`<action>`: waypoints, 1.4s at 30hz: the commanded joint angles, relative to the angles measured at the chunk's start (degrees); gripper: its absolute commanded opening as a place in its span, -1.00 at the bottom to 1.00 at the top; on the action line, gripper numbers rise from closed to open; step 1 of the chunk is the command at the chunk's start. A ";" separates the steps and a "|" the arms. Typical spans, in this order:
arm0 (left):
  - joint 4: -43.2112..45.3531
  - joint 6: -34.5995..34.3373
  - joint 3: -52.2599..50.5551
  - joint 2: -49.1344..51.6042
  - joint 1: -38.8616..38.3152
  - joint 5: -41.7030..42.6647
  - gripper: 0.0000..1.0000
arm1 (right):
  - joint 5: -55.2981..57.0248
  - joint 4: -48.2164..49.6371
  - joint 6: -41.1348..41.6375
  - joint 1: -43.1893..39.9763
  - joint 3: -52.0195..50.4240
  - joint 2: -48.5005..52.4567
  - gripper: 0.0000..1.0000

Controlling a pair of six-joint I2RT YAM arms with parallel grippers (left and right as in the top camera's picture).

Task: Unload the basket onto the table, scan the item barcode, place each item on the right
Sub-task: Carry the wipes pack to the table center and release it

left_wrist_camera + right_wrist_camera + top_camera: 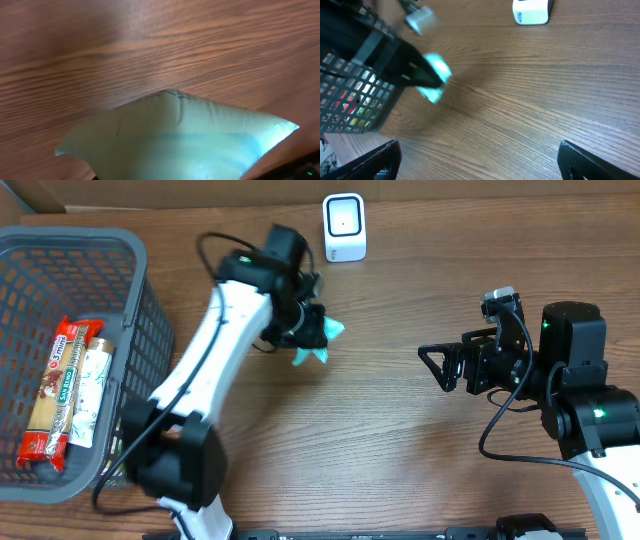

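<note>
Left jaws pinched the teal pouch (175,137), right jaws spread wide and idle; the step called for turning its barcode squarely toward the white scanner (344,227) just beyond the left jaws, held steady.

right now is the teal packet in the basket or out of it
Out: the left gripper holds the teal packet over the wooden table, clear of the basket.

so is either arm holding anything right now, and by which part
The left gripper is shut on a pale teal packet, pinching it at one end so the rest sticks out beyond it. The right gripper is open and empty.
</note>
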 commanded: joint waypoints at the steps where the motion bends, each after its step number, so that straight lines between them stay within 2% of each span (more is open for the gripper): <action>1: 1.46 -2.03 -1.53 4.07 -2.54 -0.63 -0.53 | -0.04 0.35 -0.28 0.42 1.46 -0.09 1.00; 3: 1.68 -2.05 -1.53 5.90 -3.21 -1.01 -0.20 | -0.04 0.35 -0.28 0.42 1.46 -0.09 1.00; 5: 1.75 -2.08 -1.51 6.40 -3.26 -1.03 0.04 | -0.04 0.35 -0.28 0.42 1.46 -0.09 1.00; 8: 1.20 -2.16 -0.72 5.84 -2.16 -1.42 0.18 | -0.04 0.35 -0.28 0.42 1.46 -0.09 1.00; 12: -1.01 -2.25 2.60 4.81 -0.37 -2.54 0.18 | -0.04 0.37 -0.28 0.42 1.46 -0.09 1.00; 14: -1.97 -2.23 4.46 4.57 0.20 -3.06 0.15 | -0.04 0.37 -0.28 0.42 1.46 -0.09 1.00; 16: -2.23 -2.23 5.79 4.48 0.39 -3.82 0.01 | -0.04 0.37 -0.28 0.42 1.46 -0.09 1.00; 19: -1.73 -2.36 6.16 4.50 0.39 -3.74 -0.50 | -0.04 0.35 -0.28 0.42 1.46 -0.09 1.00; 20: -1.79 -3.15 5.90 4.55 0.24 -3.80 -0.77 | -0.04 0.35 -0.28 0.42 1.46 -0.09 1.00; 22: -2.01 -5.01 4.79 4.55 -0.50 -3.80 -0.91 | -0.04 0.35 -0.28 0.42 1.46 -0.09 1.00; 28: 0.68 -7.96 -0.94 4.55 -2.29 -5.46 -0.92 | -0.04 0.37 -0.28 0.42 1.46 -0.09 1.00; 36: 11.15 -10.67 -13.00 4.57 -3.63 -5.29 -0.92 | -0.04 0.33 -0.28 0.42 1.46 -0.09 1.00; 42: 15.13 -11.56 -20.44 4.57 -4.07 -5.31 -0.91 | -0.04 0.35 -0.28 0.42 1.46 -0.09 1.00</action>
